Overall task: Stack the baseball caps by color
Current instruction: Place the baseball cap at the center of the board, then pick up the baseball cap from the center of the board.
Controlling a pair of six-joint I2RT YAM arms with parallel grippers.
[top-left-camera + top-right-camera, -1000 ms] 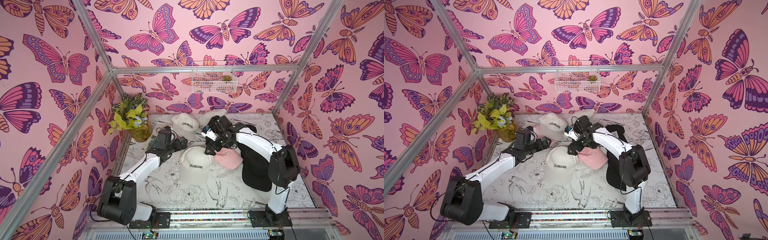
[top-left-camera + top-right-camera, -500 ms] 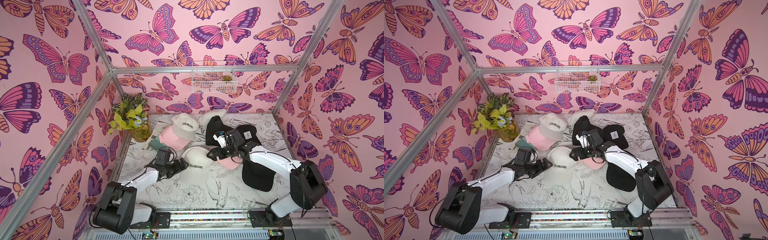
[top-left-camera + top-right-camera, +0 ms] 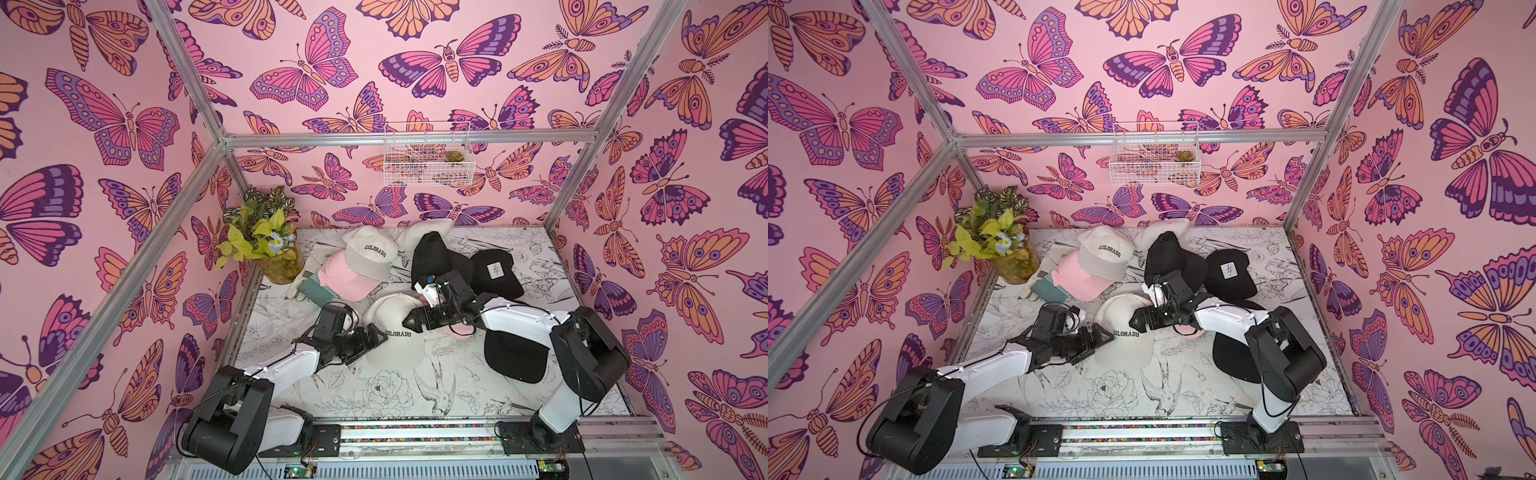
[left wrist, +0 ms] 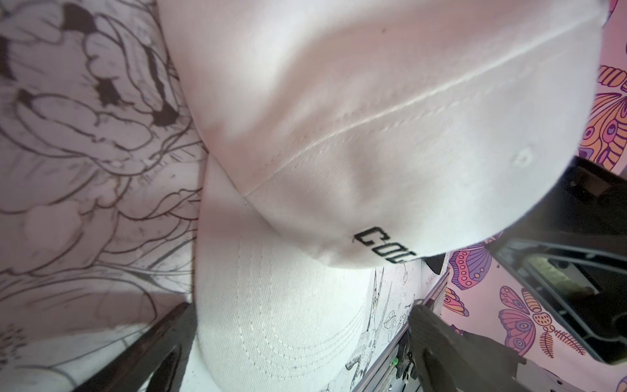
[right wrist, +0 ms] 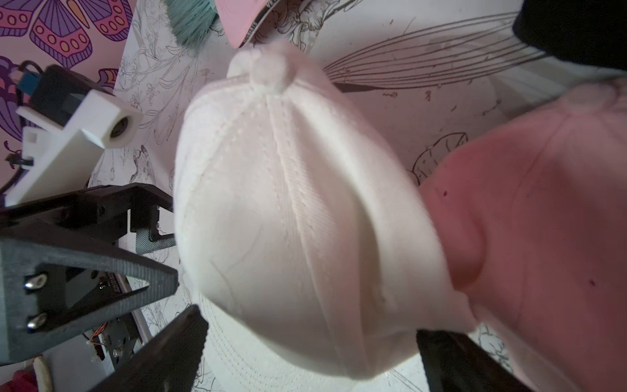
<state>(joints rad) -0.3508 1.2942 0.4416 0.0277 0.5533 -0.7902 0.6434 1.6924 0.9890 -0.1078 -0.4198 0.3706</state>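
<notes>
A cream COLORADO cap (image 3: 395,332) lies mid-table, brim toward the front. My left gripper (image 3: 376,334) is open at its left side; in the left wrist view its fingers (image 4: 163,342) straddle the brim of the cream cap (image 4: 339,135). My right gripper (image 3: 409,322) is open over the crown (image 5: 288,203), beside a pink cap (image 5: 526,220). Farther back, another cream COLORADO cap (image 3: 370,253) rests on a pink cap (image 3: 347,280). Black caps lie at the back (image 3: 432,257), at back right with a white patch (image 3: 496,270), and near right (image 3: 515,357).
A vase of leaves (image 3: 278,257) stands at the back left, with a teal brush (image 3: 318,289) and a white glove (image 3: 301,278) beside it. A wire basket (image 3: 428,153) hangs on the back wall. The arms' rail (image 3: 415,432) runs along the front edge.
Both arms have drawn back from the far caps toward the front. Both open grippers now flank the near cream cap. That cap has moved slightly to the right.
</notes>
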